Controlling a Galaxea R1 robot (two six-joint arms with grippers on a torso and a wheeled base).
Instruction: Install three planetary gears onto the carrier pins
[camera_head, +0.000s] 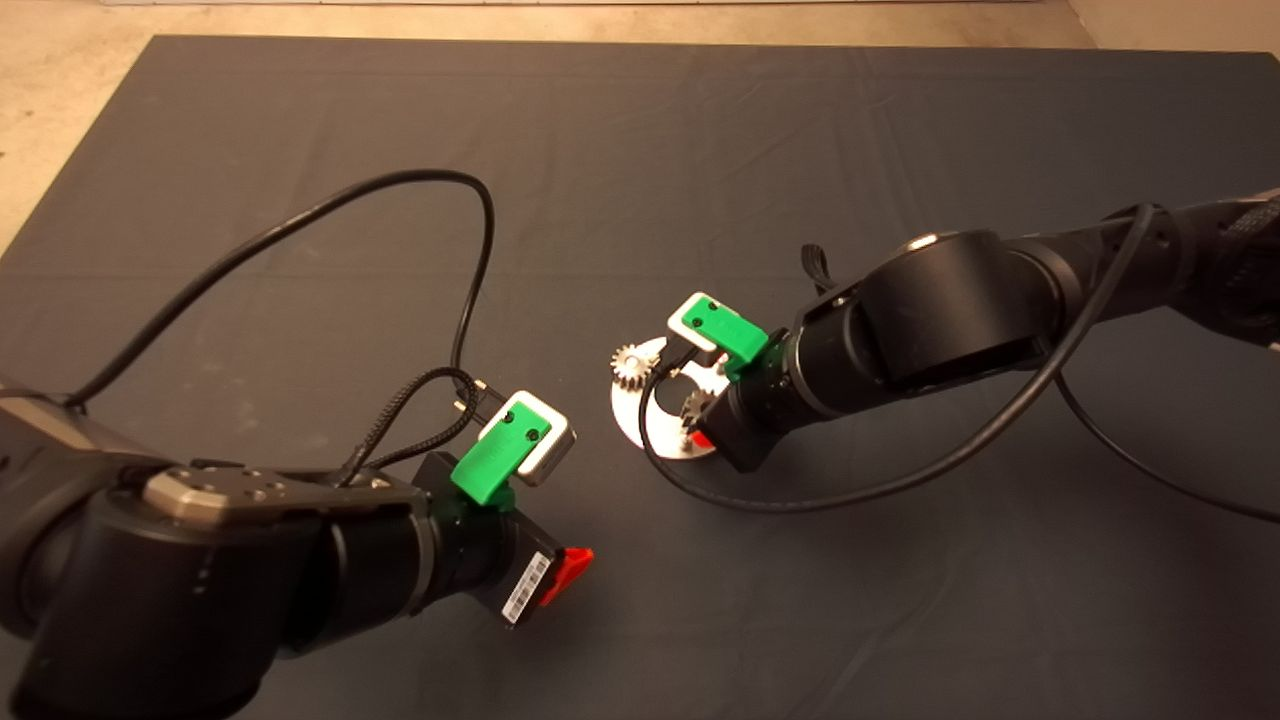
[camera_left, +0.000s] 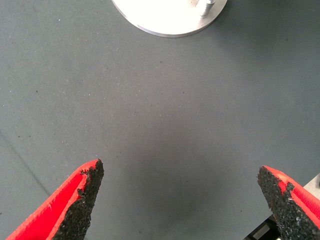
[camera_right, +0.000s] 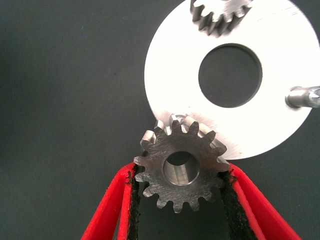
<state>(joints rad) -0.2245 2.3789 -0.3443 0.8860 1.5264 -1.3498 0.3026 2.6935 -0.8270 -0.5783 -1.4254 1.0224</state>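
Head view looks down from above onto the dark mat, both arms entering from the sides. Left wrist view faces the mat closely, catching only the carrier disc rim. Right wrist view sits very near that same disc, seemingly from directly overhead. All three views share the disc.

A dark mat lies over pale flooring.

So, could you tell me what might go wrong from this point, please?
The right tool grips a gear by its teeth at the disc rim. I see no pin in its bore, so it may miss the pin or jam tilted. One bare pin remains free. The cable looping beside the disc could perhaps nudge the seated gear.
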